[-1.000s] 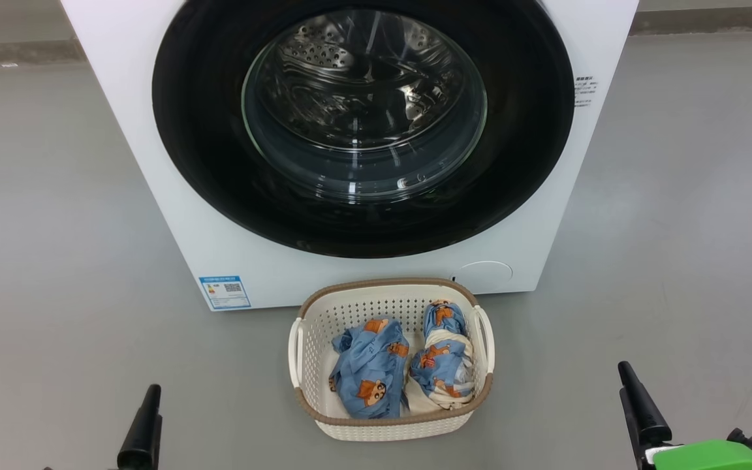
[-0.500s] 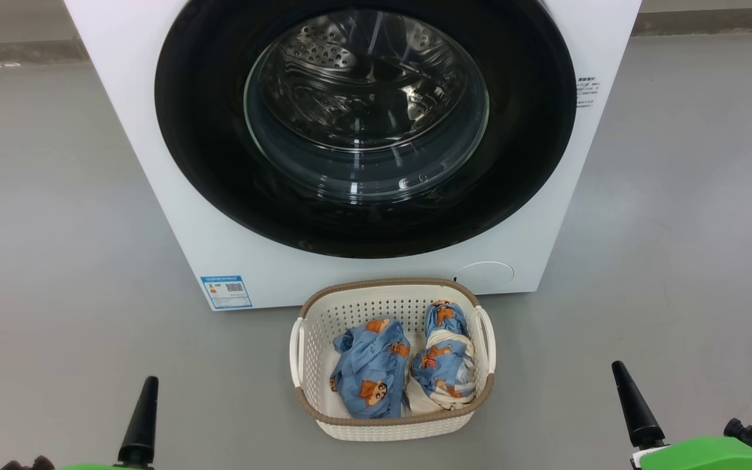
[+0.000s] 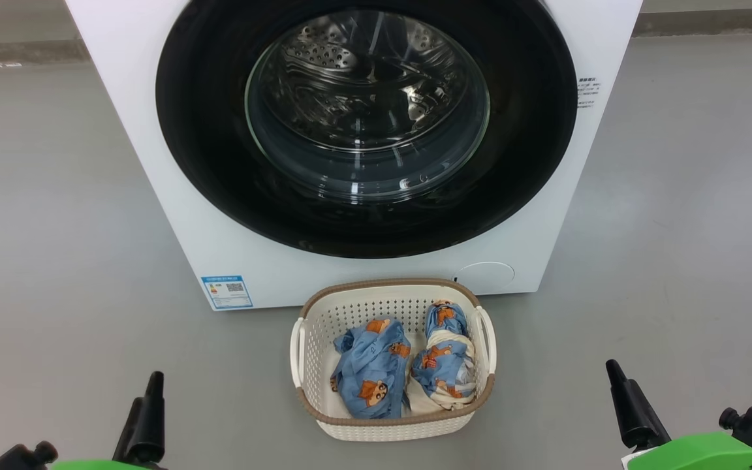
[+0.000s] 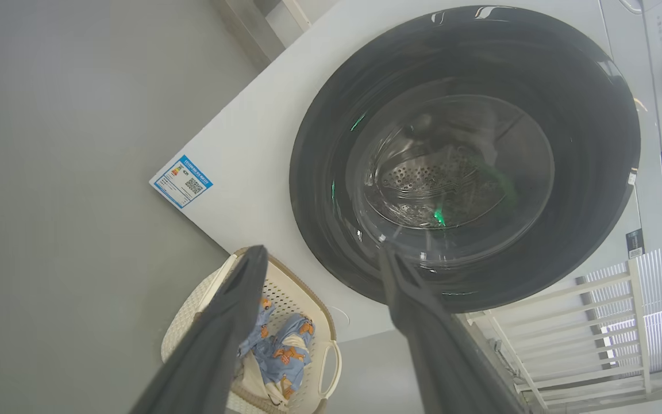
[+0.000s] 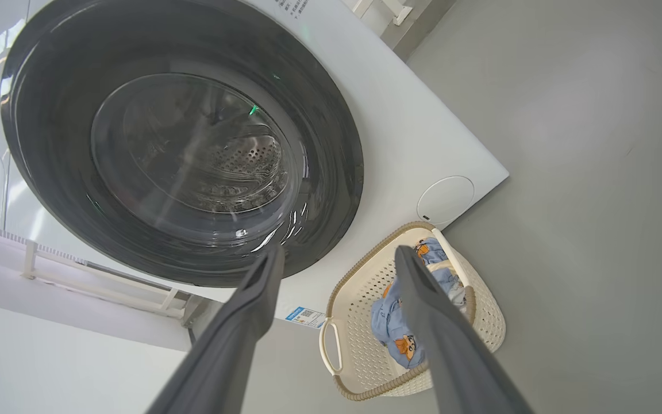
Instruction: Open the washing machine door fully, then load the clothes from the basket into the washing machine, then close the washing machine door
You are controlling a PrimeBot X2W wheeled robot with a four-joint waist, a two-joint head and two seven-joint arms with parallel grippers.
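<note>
1. Two grippers are held well back from the washing machine: the left gripper opposite the left of its front, the right gripper opposite the right. The fingers of each are spread wide and nothing is held between them.
2. The washing machine door is shut flat against the machine's front, so the opening step is judged not yet begun.
3. The basket is set on the floor just in front of the machine, below the door. The clothes lie inside it as two bundles, side by side.
4. No handle or recess can be made out on the door's black rim, so the free edge should be found before any contact is made.
5. A finger is best hooked behind that edge, and the pull is best drawn in an arc about the hinge rather than straight out from the machine.
6. The arm should be kept above the basket, which could be knocked away from the machine by a low sweep.
7. The door should be carried fully round, so that the machine's mouth is left clear for loading.
</note>
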